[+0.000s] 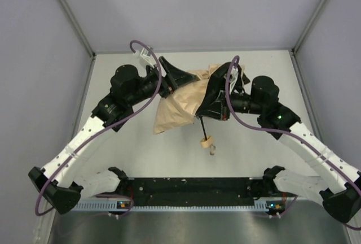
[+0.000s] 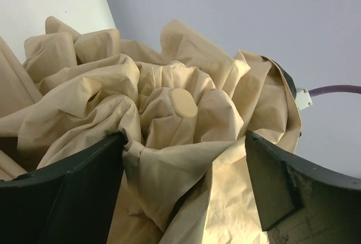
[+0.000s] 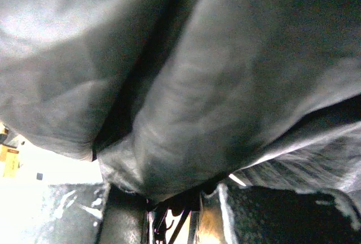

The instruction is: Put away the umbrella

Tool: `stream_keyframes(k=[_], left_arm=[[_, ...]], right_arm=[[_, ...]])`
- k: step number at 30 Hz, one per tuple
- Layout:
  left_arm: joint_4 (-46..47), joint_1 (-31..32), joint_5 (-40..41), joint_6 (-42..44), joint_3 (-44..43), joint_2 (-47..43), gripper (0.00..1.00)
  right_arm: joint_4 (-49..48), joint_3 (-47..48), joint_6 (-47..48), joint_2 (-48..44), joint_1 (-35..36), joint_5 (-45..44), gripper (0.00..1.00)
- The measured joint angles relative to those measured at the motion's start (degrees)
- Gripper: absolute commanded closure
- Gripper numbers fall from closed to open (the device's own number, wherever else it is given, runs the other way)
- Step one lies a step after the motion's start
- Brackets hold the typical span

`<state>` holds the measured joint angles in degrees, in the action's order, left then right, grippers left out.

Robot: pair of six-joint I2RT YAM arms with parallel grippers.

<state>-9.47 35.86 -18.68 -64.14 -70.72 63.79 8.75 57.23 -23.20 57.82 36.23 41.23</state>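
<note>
The umbrella (image 1: pixel 179 107) is held up above mid-table, its beige canopy bunched and loose. Its thin black shaft runs toward me and ends in the small tan handle (image 1: pixel 206 142). My left gripper (image 1: pixel 179 78) stands open at the canopy's far end. In the left wrist view its wide-apart fingers (image 2: pixel 62 193) flank crumpled fabric, with the round tan cap (image 2: pixel 184 103) beyond; the left finger touches a fold. My right gripper (image 1: pixel 211 107) is shut on the umbrella where the shaft leaves the canopy. In the right wrist view, shadowed fabric (image 3: pixel 214 86) fills the frame, with black struts in the narrow gap of the gripper (image 3: pixel 180 216).
Grey walls enclose the white table (image 1: pixel 265 74) on three sides. A black rail (image 1: pixel 192 190) with both arm bases runs along the near edge. Purple cables (image 1: pixel 141 49) loop off both wrists above the canopy.
</note>
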Motion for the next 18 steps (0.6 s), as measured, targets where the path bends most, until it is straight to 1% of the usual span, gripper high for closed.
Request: stream_keyframes(k=[3,4,5,6,7,10,11,12,13,17,18], left_arm=[[-2.0,-0.2,-0.7,0.4,-2.1,1.8,0.4],[-2.2,-0.2,-1.1,0.6,-2.7,2.5,0.41],[-2.3,-0.3,-1.3,0.8,-2.9,3.1,0.38],[-2.2,-0.3,-1.5,0.9,-3.0,3.7,0.23],[-2.1,-0.4,-1.7,0.9,-3.0,4.0,0.15],[-2.1,-0.5,-2.5,0.8,-3.0,4.6,0.15],[-2.1,-0.5,-2.6,0.8,-3.0,4.7,0.22],[-2.1,-0.6,-2.9,0.8,-3.0,4.9,0.34],[-1.9,-0.6,-3.0,0.9,-3.0,5.2,0.48],[-1.3,-0.8,-4.4,1.8,-3.5,7.1,0.95],[-1.2,-0.9,-4.5,2.0,-3.6,7.5,1.0]], right_arm=[[1.5,1.0,1.3,0.0,0.2,-0.6,1.0],[1.9,1.4,1.8,0.0,0.4,-0.9,1.0],[2.5,1.9,2.2,0.0,0.6,-1.2,1.0],[3.0,2.3,2.5,0.1,0.7,-1.5,1.0],[3.8,2.7,2.8,0.2,0.9,-2.0,1.0],[5.4,2.9,3.7,0.7,1.2,-3.0,1.0],[5.7,2.9,3.9,0.9,1.2,-3.1,1.0],[5.9,2.9,4.2,1.0,1.3,-3.1,1.0],[6.1,2.9,4.3,1.0,1.3,-3.3,1.0],[6.3,3.1,4.7,1.0,1.3,-4.2,1.0],[6.6,3.2,4.5,1.0,1.3,-4.9,1.0]])
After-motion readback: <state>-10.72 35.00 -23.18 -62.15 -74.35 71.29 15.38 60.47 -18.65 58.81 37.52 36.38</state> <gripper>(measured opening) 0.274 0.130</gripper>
